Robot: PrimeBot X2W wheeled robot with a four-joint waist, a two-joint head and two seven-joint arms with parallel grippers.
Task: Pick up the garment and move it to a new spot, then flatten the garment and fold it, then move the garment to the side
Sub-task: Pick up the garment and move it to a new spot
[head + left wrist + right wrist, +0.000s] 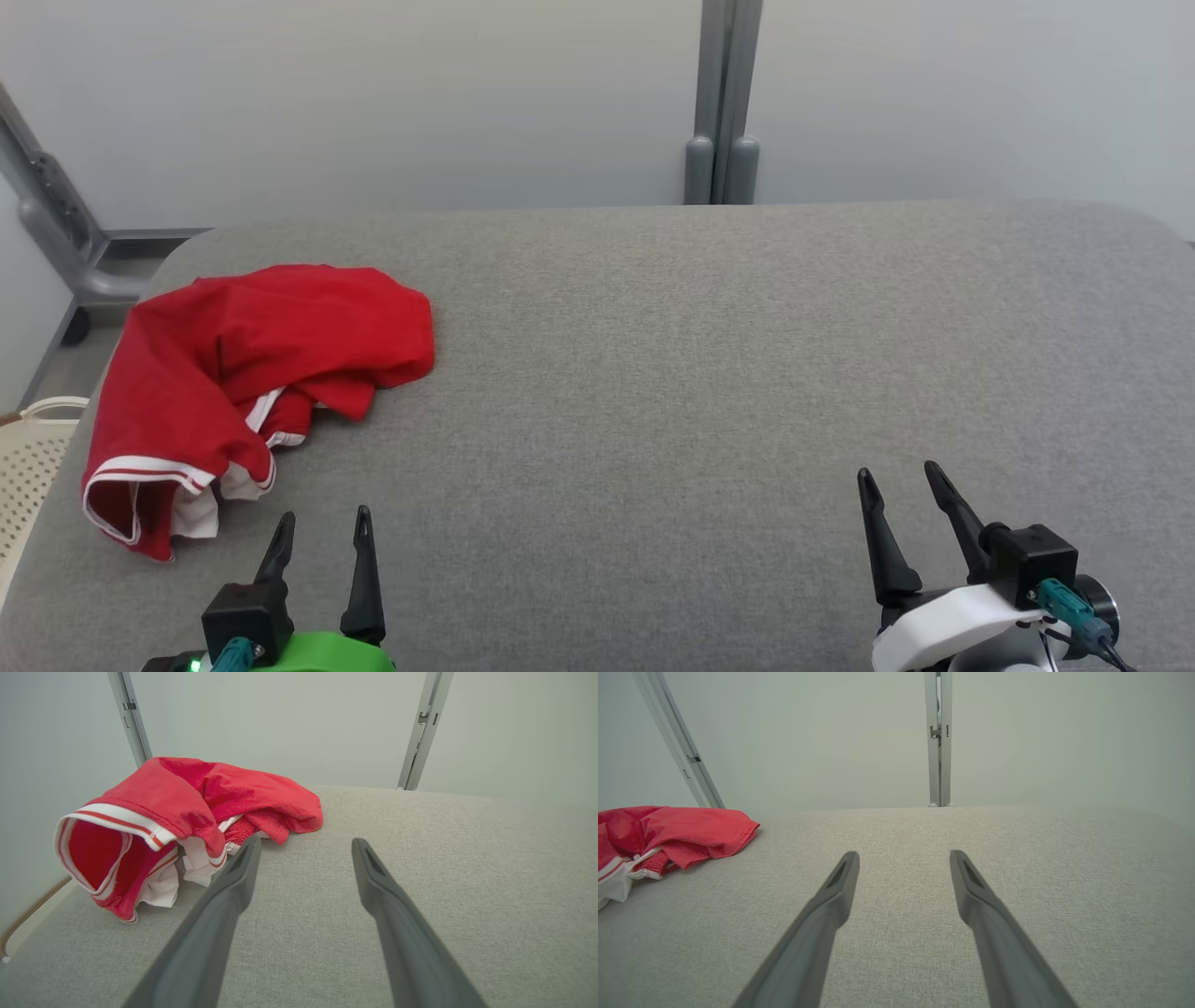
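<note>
Garment point(252, 373), red with white trim, lies crumpled at the far left of the grey table point(709, 373), near its edge. Just beside it, the left gripper point(325, 515) hovers with jaws spread wide, holding nothing. Well to the right, the right gripper point(900, 471) is likewise wide and empty. The pick-up looks not yet begun; next, the left arm likely needs to reach in and pinch a fold.

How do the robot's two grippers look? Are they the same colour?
Both have two long, dark, tapered fingers on a black block with a teal plug. The left gripper sits on a bright green shell; the right gripper on a white shell, with a black cable.
</note>
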